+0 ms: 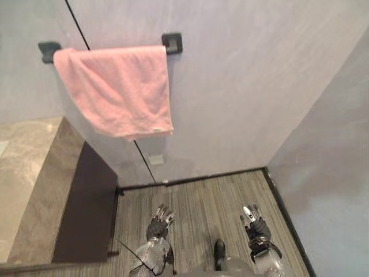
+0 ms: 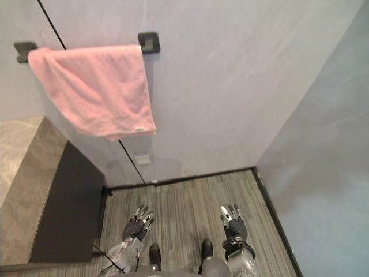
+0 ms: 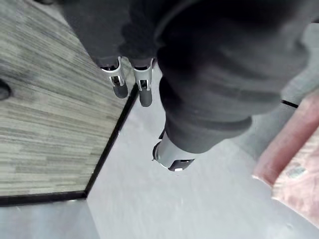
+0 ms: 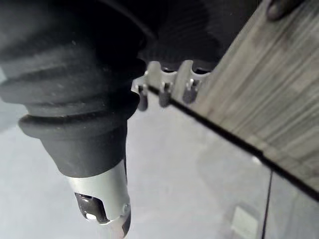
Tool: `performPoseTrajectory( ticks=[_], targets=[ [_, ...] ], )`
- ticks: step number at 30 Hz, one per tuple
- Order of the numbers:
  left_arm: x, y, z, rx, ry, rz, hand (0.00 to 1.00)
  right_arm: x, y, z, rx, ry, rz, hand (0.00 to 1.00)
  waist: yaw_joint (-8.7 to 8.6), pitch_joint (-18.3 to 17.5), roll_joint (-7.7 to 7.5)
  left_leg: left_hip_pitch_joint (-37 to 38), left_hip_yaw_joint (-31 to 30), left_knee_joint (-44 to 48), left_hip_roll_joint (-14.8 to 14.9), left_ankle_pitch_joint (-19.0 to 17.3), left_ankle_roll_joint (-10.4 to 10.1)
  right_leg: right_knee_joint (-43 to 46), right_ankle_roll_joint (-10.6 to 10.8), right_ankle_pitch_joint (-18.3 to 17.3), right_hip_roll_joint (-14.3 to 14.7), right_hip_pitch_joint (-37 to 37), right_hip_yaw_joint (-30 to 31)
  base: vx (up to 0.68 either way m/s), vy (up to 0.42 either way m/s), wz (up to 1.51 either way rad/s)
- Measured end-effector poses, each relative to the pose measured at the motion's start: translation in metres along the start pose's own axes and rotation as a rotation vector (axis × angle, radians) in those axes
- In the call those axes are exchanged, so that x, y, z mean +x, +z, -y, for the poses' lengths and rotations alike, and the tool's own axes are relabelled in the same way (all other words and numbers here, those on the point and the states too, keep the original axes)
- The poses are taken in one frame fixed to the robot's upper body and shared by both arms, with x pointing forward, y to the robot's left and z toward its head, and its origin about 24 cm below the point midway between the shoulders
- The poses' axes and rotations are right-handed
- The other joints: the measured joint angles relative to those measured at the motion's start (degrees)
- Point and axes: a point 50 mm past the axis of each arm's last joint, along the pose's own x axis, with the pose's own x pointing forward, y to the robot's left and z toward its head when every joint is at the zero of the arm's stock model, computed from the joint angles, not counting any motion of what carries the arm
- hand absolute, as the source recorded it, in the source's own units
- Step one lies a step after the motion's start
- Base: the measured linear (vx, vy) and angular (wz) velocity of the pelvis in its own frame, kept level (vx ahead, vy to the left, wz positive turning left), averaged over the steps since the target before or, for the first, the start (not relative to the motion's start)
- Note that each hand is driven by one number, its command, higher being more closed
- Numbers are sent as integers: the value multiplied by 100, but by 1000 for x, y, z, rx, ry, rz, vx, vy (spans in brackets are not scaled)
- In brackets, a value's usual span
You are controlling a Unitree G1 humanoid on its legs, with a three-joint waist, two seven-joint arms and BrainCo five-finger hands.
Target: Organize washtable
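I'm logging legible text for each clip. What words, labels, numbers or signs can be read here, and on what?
No text can be read in any view.
Tag at the towel's lower corner: too small to read.
Wall plate below the towel: pale, too small to tell any print.
Left hand and right hand, both open above the floor: no readable marks.
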Motion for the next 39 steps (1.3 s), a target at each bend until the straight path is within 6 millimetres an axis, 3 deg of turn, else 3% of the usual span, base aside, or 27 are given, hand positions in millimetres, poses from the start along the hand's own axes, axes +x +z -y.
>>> performPoseTrajectory(
  ticks=[1,2,4,5,7,10,11,14,16,17,19,21,22,24,25,26,27,28,29,30,31,32,34,35,36,38,39],
  targets=[
    [1,2,0,6,2,7,0,0,1,1,-4,-5,1,0,-6,31,58,-44,-13,-106,46,3,2,913,-193,-293,115,-323,303,-96,-17,45],
    [2,14,-1,10,12,51,0,-1,-1,2,-8,-12,-6,0,-17,61,108,-72,-136,-193,79,43,9,2124,-111,-844,136,-469,484,-54,-38,67],
    [0,24,-4,40,28,101,0,-1,-3,1,-21,-13,-17,0,11,63,85,-71,-401,-332,-11,239,-3,2785,159,-1382,-61,-177,574,-45,-196,95],
    [-2,36,-11,48,53,151,0,-1,-6,-1,-60,0,-32,0,31,-10,-58,-156,-647,-363,-140,242,-10,2813,261,-1687,-243,206,735,-73,-278,91],
    [-4,45,-18,52,88,193,0,3,-4,-8,-109,30,-27,0,63,-76,-162,-281,-909,-455,-174,292,-87,2363,235,-1963,-172,520,944,-79,-229,71],
    [-2,47,-16,34,103,210,0,9,9,-8,-175,46,-4,0,325,-98,7,-537,-1263,-538,-124,303,-148,1660,214,-2227,25,686,933,-126,-239,48],
    [-2,39,-14,4,121,194,0,9,15,-4,-222,47,-1,0,301,-43,94,-691,-1533,-321,-95,442,-278,1751,151,-2486,99,755,743,-170,-212,68],
    [-9,29,-20,-48,159,185,0,1,10,5,-282,45,-32,0,319,12,19,-703,-1806,-94,-97,440,-277,2142,5,-2793,179,899,303,-165,-229,83],
    [-15,24,-27,-57,188,172,0,-1,6,4,-334,59,-50,0,320,21,23,-699,-1887,-125,-63,316,-119,2164,-95,-2809,283,1029,-43,-127,-213,92],
    [-19,20,-32,-55,204,163,0,0,5,2,-359,68,-51,0,325,117,-115,-713,-1585,-114,-9,-222,254,1944,-364,-2653,217,1136,-319,-113,-133,87],
    [-19,20,-31,-54,202,160,0,2,6,-1,-356,70,-39,0,334,182,-194,-947,-1128,364,-69,-177,262,1890,-471,-2591,52,1144,-647,-122,-104,93],
    [-18,19,-29,-57,191,159,0,2,9,2,-337,54,-27,0,288,185,-239,-1177,-608,1913,-217,-229,279,1848,-493,-2572,-202,1142,-1188,-122,-92,111],
    [-18,20,-29,-60,191,161,0,1,8,3,-334,53,-29,0,270,184,-239,-1177,-498,2159,-195,-280,319,1830,-495,-2569,-226,1157,-1295,-76,-28,112],
    [-18,23,-28,-62,184,174,0,1,5,1,-322,59,-35,0,200,163,-209,-1082,-19,2794,104,-837,394,1786,-547,-2521,-253,1161,-1778,0,23,115],
    [-17,24,-25,-61,174,179,0,1,4,-1,-329,68,-40,0,147,127,-96,-1086,393,2866,304,-964,553,1942,-577,-2507,-232,1099,-2074,20,25,150],
    [-14,23,-20,-56,151,174,0,0,2,0,-341,67,-52,0,128,140,-97,-1098,553,2688,250,-759,772,2196,-771,-2533,-132,918,-2091,-85,-22,169],
    [-13,25,-19,-56,151,177,0,-1,-2,-1,-342,79,-65,0,-3,109,-112,-837,153,1816,-29,-479,497,1568,-1011,-2515,67,884,-1828,-118,-83,237],
    [-11,26,-21,-64,161,184,0,-1,-2,-8,-342,112,-42,0,-287,12,-145,-629,143,1152,-207,-335,568,714,-791,-1809,164,1133,-2165,-112,-84,204],
    [-7,31,-17,-51,137,192,0,0,-2,-10,-350,114,-35,0,-238,43,-134,-606,615,1727,11,-607,593,771,-830,-1745,61,1158,-2427,-55,-66,166],
    [-4,31,-14,-38,118,187,0,1,0,-8,-356,105,-31,0,-159,52,-169,-460,955,2067,186,-788,430,895,-835,-1742,-72,1139,-2551,-42,-15,68],
    [-3,28,-13,-24,102,168,0,1,1,-6,-357,96,-28,0,-165,35,-181,-281,1214,2174,304,-842,350,959,-835,-1742,-220,1157,-2709,-77,14,105],
    [-2,24,-8,-9,78,145,0,0,2,0,-362,75,-27,0,-287,-7,-160,-4,1424,2082,392,-831,308,1059,-835,-1742,-448,1160,-3037,-61,51,156],
    [-1,18,1,10,35,120,0,-2,7,12,-345,22,-14,0,-330,-142,76,361,1421,1466,508,-732,-76,1123,-815,-1730,-611,1104,-3349,-48,170,145],
    [0,19,3,25,16,119,0,-3,6,20,-319,-12,-29,0,-321,-166,245,588,1373,868,549,-497,-424,1184,-813,-1729,-653,1060,-3529,-52,272,122],
    [2,21,5,48,9,124,0,-2,4,20,-282,-22,-35,0,-308,-140,361,685,1257,337,500,-455,-473,1345,-811,-1728,-732,980,-3752,-56,247,130],
    [2,26,0,81,18,126,0,0,-4,15,-229,-23,-52,0,-305,-90,277,741,1178,-27,315,-285,-449,1500,-698,-1660,-964,911,-3831,-63,213,91],
    [-1,28,-9,92,44,124,0,0,-9,10,-212,-12,-59,0,-224,-1,132,747,1067,-134,153,-197,-341,1470,-502,-1535,-1082,951,-3762,-57,204,52]
  ],
)
